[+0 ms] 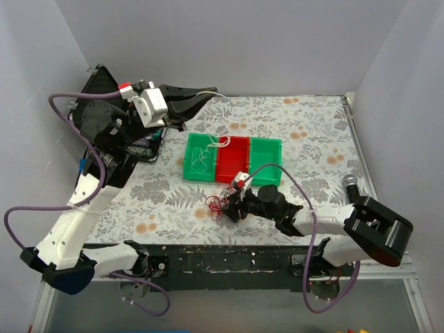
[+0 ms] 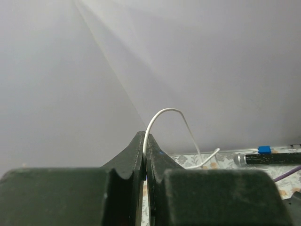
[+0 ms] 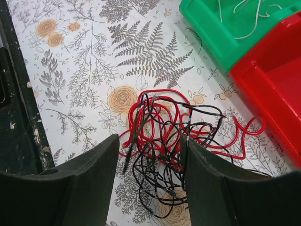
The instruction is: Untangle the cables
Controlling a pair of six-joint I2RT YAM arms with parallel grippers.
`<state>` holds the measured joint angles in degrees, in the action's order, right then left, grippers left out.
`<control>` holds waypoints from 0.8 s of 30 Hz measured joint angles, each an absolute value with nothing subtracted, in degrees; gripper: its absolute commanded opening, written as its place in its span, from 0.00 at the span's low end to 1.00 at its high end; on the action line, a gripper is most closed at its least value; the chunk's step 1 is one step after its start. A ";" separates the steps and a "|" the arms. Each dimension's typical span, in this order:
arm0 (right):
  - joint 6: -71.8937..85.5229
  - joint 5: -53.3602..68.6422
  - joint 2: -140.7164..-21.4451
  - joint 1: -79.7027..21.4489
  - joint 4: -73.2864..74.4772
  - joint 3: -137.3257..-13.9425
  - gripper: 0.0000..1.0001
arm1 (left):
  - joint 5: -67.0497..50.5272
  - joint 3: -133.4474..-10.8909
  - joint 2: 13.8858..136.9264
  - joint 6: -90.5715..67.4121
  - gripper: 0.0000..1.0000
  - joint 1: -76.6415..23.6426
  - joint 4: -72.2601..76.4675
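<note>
Table (image 1: 312, 125): tray (image 1: 267, 161) at centre, three compartments side by side.
Left compartment: loose wires (image 1: 200, 161) lying inside.
Before the tray, on the table just off its middle compartment: cables (image 1: 218, 207) in one tangle.
Right gripper (image 1: 229, 207): low at the tangle, fingers apart, one on either side of it.
Left gripper (image 1: 208, 94): raised behind and left of the tray, single wire (image 1: 223, 98) pinched between its fingers.

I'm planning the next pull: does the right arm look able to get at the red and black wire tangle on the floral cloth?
Probably yes: the right tool hangs over the tangle of thin red and black wires, jaws apart on either side of some strands, with nothing in between.
</note>
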<state>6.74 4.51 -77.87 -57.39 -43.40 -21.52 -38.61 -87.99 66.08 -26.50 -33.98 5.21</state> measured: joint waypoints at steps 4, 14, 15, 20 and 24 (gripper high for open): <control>7.79 4.80 -76.16 -57.39 -43.24 -20.21 0.58 | -35.53 -85.62 65.28 -25.56 0.00 -33.98 7.27; 8.45 4.95 -63.88 -57.39 -38.68 -16.78 0.38 | -21.58 -56.60 63.70 -20.23 0.00 -32.42 14.31; 8.47 4.91 -62.94 -57.39 -38.09 -16.49 0.38 | -20.38 -55.05 64.84 -19.79 0.00 -31.44 15.27; 8.86 4.47 -58.63 -57.39 -35.94 -14.46 0.38 | -17.45 -52.40 69.23 -19.29 0.00 -27.73 19.53; 8.91 3.90 -57.69 -57.39 -35.07 -14.13 0.36 | -17.28 -51.20 72.62 -18.79 0.00 -26.22 22.85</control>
<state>8.91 3.90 -57.69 -57.39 -35.07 -14.13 -17.28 -51.20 72.62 -18.79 -26.22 22.85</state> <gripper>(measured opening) 0.374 0.009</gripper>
